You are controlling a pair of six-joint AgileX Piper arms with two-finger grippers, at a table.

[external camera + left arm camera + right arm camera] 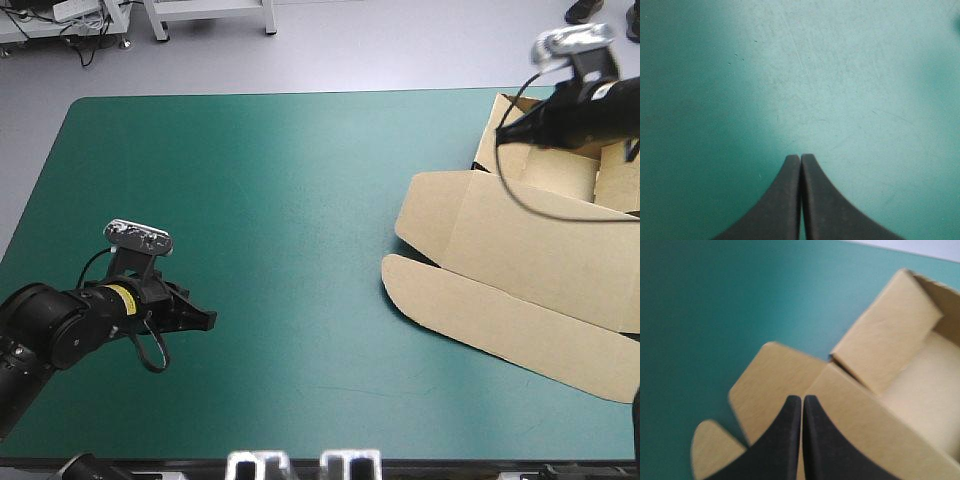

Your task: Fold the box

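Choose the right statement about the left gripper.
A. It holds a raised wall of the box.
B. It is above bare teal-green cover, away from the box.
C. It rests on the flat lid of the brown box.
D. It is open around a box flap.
B: in the left wrist view the left gripper, its fingers shut, has only the teal-green cover ahead of it, and the high view shows the box far off at the table's right side.

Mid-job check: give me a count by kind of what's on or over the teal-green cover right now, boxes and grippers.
Brown box: 1
Black grippers: 2, the left gripper and the right gripper, both shut
Total: 3
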